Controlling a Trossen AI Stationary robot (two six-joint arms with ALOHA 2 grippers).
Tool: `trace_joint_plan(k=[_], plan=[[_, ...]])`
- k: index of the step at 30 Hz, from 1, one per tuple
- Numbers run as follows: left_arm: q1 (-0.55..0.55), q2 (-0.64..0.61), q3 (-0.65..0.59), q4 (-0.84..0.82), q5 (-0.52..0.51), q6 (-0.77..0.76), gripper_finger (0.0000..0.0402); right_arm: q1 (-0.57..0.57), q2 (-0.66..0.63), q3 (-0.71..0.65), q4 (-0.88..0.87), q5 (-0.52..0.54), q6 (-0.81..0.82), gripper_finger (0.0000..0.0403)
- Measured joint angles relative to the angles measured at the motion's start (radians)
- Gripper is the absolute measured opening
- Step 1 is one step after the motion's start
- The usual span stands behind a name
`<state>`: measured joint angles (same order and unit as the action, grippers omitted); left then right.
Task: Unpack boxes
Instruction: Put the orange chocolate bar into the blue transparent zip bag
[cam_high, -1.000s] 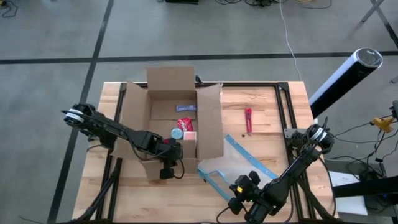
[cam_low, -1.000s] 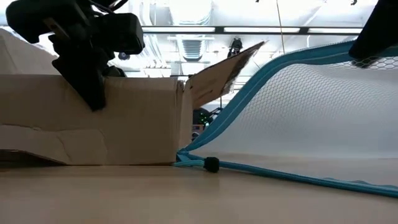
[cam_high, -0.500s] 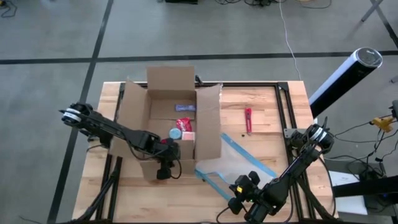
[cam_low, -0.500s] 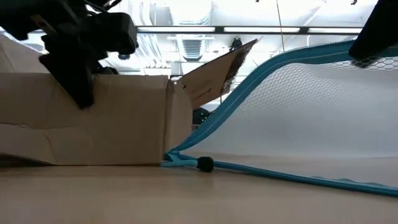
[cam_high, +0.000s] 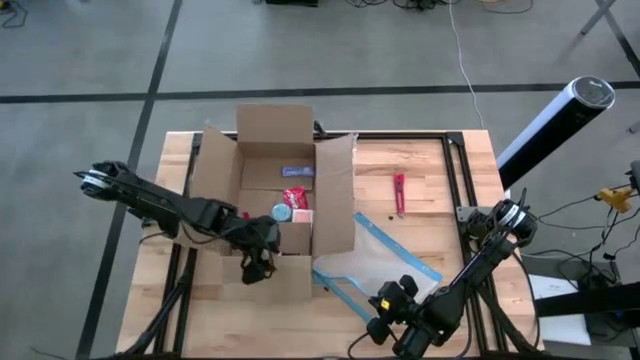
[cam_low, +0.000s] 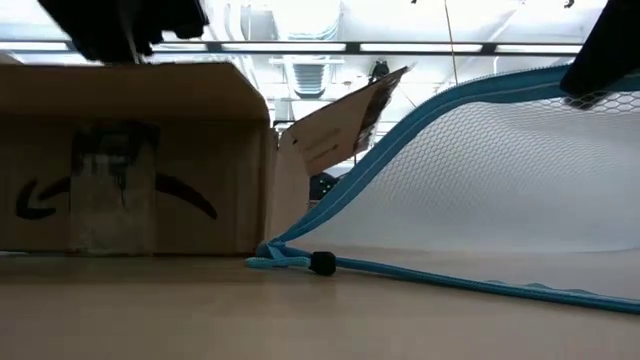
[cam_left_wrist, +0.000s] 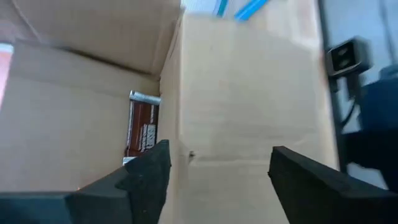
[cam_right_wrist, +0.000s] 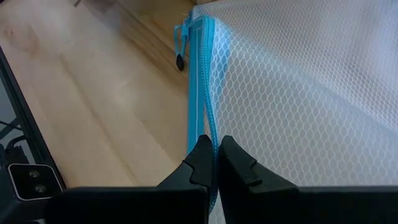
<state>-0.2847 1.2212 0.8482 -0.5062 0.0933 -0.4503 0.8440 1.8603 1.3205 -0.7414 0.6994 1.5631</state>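
Wood table (cam_high: 430, 160) on grey floor; open box (cam_high: 275, 190) on it. Left gripper (cam_high: 256, 262) wide open over box's near flap. Right gripper (cam_right_wrist: 216, 163) pinches mesh pouch (cam_high: 375, 262) beside box.

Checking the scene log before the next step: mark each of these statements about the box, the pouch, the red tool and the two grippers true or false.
1. The brown corrugated cardboard box stands open with items inside. True.
2. The small red tool lies inside the box. False: it lies on the wooden table, to the right of the box.
3. The right gripper pinches the blue edge of the clear mesh pouch. True.
4. The left gripper is shut on a snack bar. False: its fingers are spread apart over the box's near flap.
5. The pouch lies left of the box. False: it lies to its right.
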Motion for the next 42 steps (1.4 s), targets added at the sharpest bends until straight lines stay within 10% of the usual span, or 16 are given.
trace_joint_plan(k=[17, 29, 42], plan=[[0.267, -0.181, -0.002, -0.37, -0.086, 0.048, 0.0201, 0.0, 0.0, 0.0, 0.0, 0.0, 0.0, 0.0], [0.313, -0.125, -0.153, -0.225, 0.184, 0.183, 0.0229, 0.0, 0.0, 0.0, 0.0, 0.0, 0.0, 0.0], [0.313, -0.005, -0.197, -0.164, 0.213, 0.303, 0.026, 0.0, 0.0, 0.0, 0.0, 0.0, 0.0, 0.0]])
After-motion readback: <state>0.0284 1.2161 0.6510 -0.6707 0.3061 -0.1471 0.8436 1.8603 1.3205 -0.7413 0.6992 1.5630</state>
